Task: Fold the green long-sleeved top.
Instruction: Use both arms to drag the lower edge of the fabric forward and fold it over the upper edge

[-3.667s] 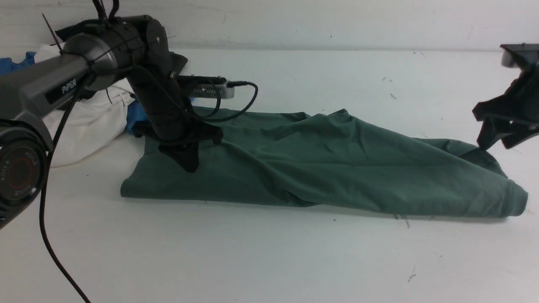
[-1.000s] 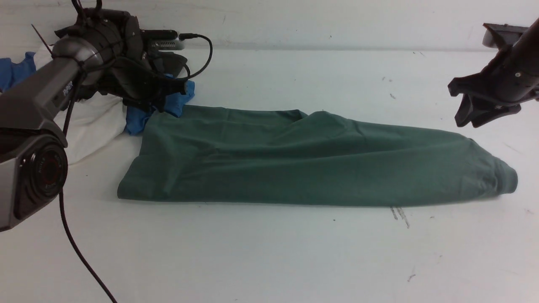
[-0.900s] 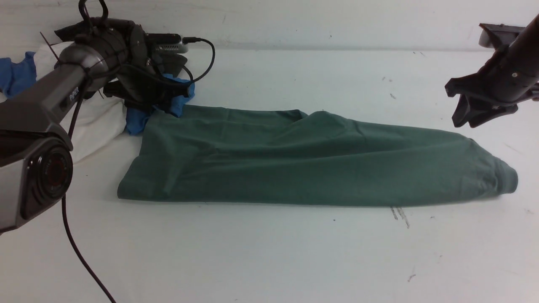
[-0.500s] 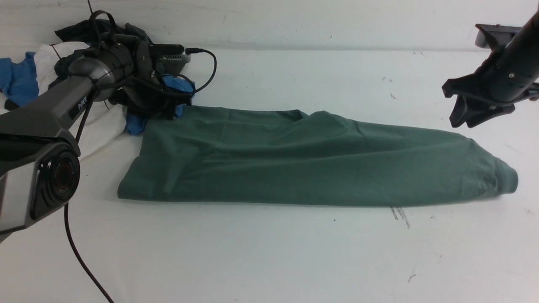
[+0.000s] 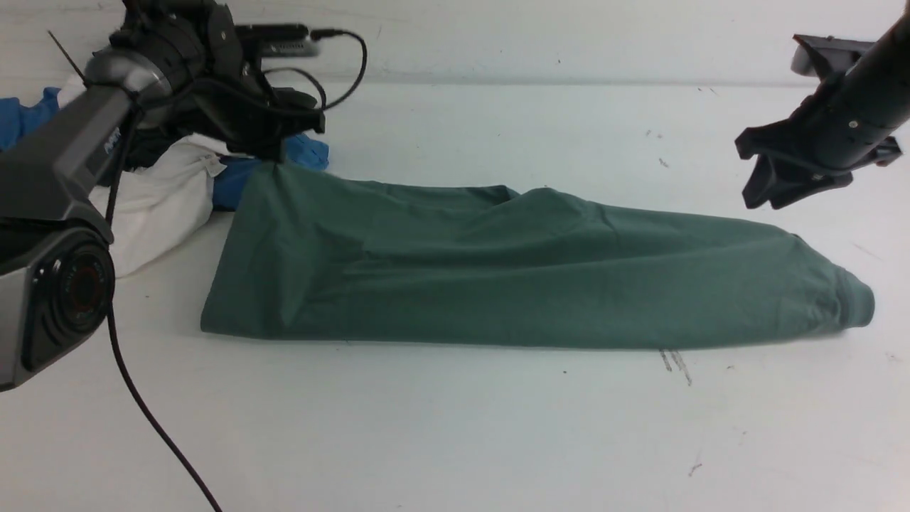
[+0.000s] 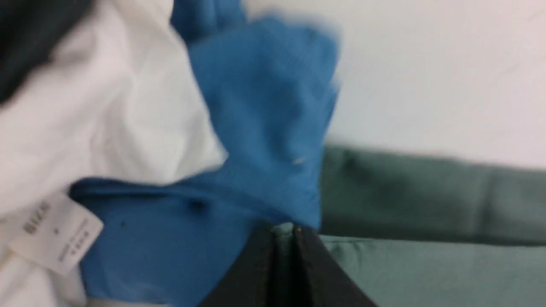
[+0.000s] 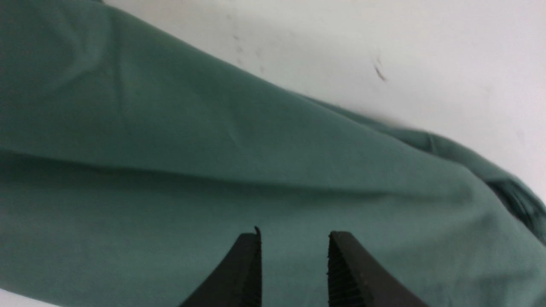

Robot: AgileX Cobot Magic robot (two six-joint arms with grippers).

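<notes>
Our left pincer (image 6: pixel 285 233) grips a corner of the green long-sleeved top (image 5: pixel 498 270). Our right pincer (image 7: pixel 293 235) hangs raised, jaws parted.

Soft, even overhead light; one view clear, one slightly soft, one smeared.

In the front view the white table (image 5: pixel 455 427) is bright and evenly lit with no glare, and the green long-sleeved top (image 5: pixel 526 277) throws only a thin, soft shadow along its near edge; the picture is faintly grainy. The left wrist view is blurred: the edges of the blue shirt (image 6: pixel 264 119) smear, the white garment (image 6: pixel 106 106) is nearly blown out, its tag (image 6: pixel 55 234) is unreadable, and the left gripper (image 6: pixel 285 232) is a dark, out-of-focus wedge. The right wrist view is mildly soft, with the right gripper (image 7: pixel 293 236) in underexposed silhouette.
</notes>
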